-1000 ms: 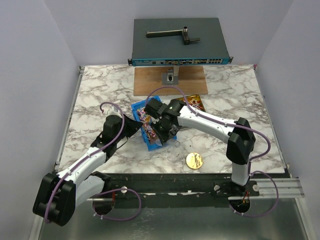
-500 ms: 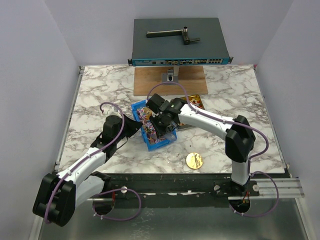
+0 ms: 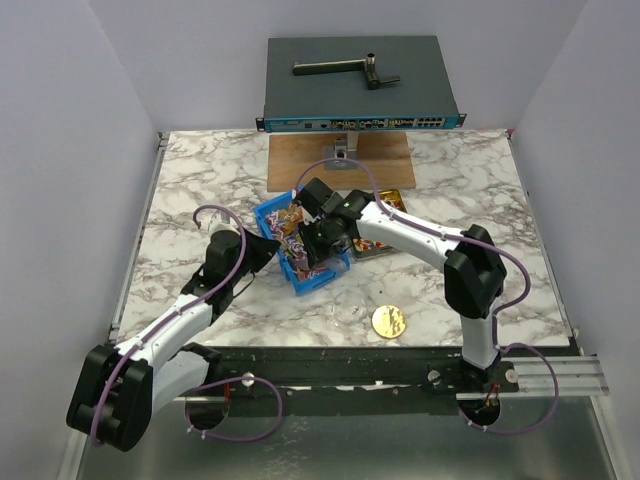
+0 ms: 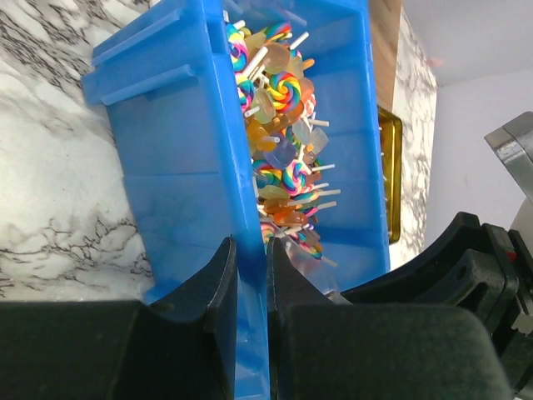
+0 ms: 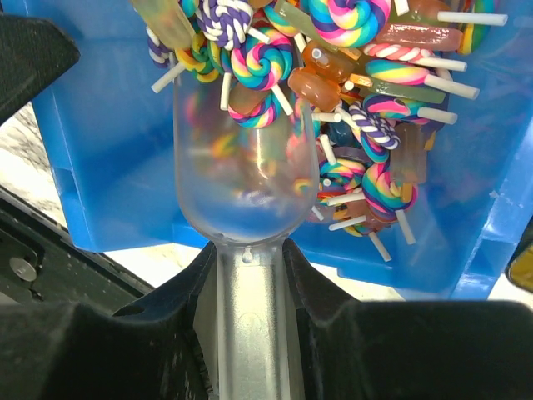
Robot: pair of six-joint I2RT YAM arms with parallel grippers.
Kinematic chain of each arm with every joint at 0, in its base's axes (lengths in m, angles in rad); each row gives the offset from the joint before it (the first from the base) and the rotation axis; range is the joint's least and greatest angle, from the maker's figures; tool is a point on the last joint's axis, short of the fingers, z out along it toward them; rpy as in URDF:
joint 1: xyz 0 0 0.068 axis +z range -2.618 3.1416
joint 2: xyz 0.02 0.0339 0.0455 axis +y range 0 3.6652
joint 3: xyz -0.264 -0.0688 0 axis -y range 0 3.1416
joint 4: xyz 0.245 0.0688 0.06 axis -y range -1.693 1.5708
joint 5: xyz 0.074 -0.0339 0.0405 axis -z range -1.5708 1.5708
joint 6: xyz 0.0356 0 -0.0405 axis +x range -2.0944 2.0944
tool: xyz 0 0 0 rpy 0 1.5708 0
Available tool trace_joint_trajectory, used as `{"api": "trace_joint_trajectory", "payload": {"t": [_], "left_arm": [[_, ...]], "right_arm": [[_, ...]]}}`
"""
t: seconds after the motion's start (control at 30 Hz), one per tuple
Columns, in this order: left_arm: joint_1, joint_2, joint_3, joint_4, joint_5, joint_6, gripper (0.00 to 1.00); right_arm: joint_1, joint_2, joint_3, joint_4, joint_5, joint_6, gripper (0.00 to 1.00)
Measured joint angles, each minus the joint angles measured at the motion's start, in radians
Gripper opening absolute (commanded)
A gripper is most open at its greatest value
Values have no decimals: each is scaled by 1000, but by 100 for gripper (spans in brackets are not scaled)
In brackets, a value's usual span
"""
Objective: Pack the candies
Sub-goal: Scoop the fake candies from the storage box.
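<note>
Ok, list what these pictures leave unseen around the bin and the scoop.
- Right wrist view: colours blur through the clear scoop; whether any candies lie inside is unclear.
- Top view: the right gripper covers the scoop and much of the blue bin; candies too small to tell apart.
- Left wrist view: the bin's wall hides all but an edge of the gold tin.

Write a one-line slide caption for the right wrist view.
Right fingers hold a clear plastic scoop, its bowl meeting the pile of lollipop candies in the blue bin.
</note>
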Motion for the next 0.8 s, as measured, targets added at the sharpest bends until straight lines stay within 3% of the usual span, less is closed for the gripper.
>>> {"api": "trace_joint_trajectory", "payload": {"t": [0.2, 0.4, 0.63, 0.8], "left_arm": [[6, 3, 0, 5, -28, -10, 0], [7, 23, 0, 30, -23, -13, 0], [7, 39, 11, 33, -13, -8, 21], [7, 42, 21, 17, -3, 15, 26]], "right_arm": [[-17, 42, 20, 78, -24, -8, 1], [-22, 5, -82, 210, -23, -6, 1], [-29, -47, -171, 286, -23, -12, 1], [-33, -68, -188, 287, -18, -32, 1]]}}
